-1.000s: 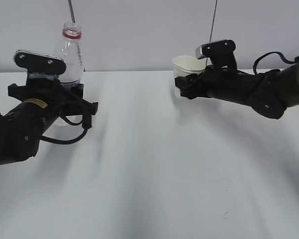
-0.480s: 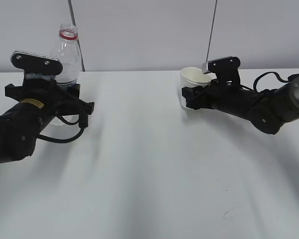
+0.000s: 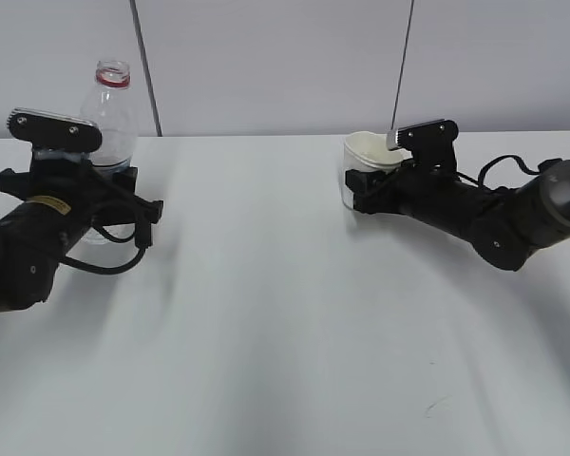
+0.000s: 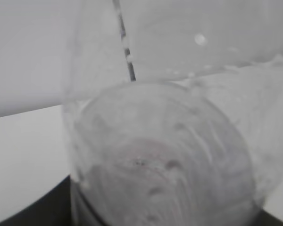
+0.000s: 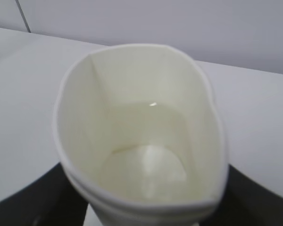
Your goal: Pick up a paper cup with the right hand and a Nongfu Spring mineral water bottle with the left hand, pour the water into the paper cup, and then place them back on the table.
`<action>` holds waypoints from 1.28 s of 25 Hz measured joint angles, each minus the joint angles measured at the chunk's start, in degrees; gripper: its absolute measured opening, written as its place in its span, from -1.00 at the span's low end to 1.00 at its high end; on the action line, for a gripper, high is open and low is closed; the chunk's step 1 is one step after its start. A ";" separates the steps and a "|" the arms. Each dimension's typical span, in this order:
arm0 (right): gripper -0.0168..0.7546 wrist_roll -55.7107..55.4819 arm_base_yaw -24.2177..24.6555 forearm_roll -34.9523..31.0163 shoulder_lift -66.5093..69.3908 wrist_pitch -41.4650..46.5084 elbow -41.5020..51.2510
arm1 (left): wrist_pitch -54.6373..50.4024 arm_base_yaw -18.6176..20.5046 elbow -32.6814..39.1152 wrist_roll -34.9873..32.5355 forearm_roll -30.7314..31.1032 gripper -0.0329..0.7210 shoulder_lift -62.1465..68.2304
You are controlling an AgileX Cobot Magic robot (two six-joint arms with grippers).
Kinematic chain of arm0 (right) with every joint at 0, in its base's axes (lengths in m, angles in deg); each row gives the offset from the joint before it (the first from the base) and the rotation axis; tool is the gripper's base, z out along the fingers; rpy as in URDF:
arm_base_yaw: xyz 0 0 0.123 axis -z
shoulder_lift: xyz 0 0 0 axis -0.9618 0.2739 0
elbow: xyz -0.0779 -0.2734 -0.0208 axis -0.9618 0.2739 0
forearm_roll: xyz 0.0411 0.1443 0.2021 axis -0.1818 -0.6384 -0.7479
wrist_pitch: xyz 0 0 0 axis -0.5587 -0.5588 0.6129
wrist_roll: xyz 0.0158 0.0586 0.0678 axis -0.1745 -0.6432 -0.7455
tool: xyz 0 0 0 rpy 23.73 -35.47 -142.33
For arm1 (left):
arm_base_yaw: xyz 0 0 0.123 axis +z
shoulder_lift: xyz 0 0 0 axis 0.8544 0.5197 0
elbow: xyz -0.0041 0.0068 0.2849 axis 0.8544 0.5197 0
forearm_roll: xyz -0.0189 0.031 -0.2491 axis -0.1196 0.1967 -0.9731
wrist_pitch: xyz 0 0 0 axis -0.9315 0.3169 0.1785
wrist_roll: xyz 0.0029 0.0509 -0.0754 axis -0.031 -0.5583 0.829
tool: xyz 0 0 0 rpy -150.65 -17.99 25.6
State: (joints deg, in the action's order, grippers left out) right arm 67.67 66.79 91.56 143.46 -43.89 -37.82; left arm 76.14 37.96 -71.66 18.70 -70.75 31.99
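Note:
The clear water bottle (image 3: pixel 114 119) with its red neck ring stands upright at the far left, low over the white table (image 3: pixel 285 313). My left gripper (image 3: pixel 103 182), on the arm with the yellow sticker, is shut on its lower body. In the left wrist view the bottle (image 4: pixel 160 155) fills the frame, with a dark finger (image 4: pixel 42 212) at its left. The off-white paper cup (image 3: pixel 368 157) is at the right, at table height. My right gripper (image 3: pixel 363 188) is shut on it. In the right wrist view the cup (image 5: pixel 141 136) is squeezed oval and holds water, with dark fingers (image 5: pixel 28 197) on both sides.
A grey wall with a thin dark seam (image 3: pixel 144 66) stands behind the table's far edge. A thin cable (image 3: pixel 404 57) hangs above the right arm. A looped black cable (image 3: pixel 95 261) hangs under the left arm.
Both arms have come down. The bottle moved left and lower, staying upright in the left gripper. The cup moved slightly right and down to table height in the right gripper.

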 joint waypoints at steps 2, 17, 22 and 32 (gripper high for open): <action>0.22 0.36 0.00 -0.03 0.00 -0.12 0.00 | 0.80 0.10 -0.65 0.70 0.39 0.05 1.29; 0.22 1.57 0.00 -0.33 0.00 -0.12 0.00 | 4.52 0.77 -10.75 2.22 0.77 0.05 11.44; 0.22 1.57 0.00 -0.43 0.00 -0.12 0.00 | 5.39 1.26 -10.84 3.02 -1.60 0.05 11.76; 0.22 3.02 0.00 -0.51 0.00 -0.21 0.00 | 5.77 1.32 -10.95 3.10 -5.13 0.05 11.76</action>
State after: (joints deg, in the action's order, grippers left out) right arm 70.69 66.79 91.05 143.46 -44.10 -37.82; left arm 81.91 39.28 -82.60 21.80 -75.88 43.75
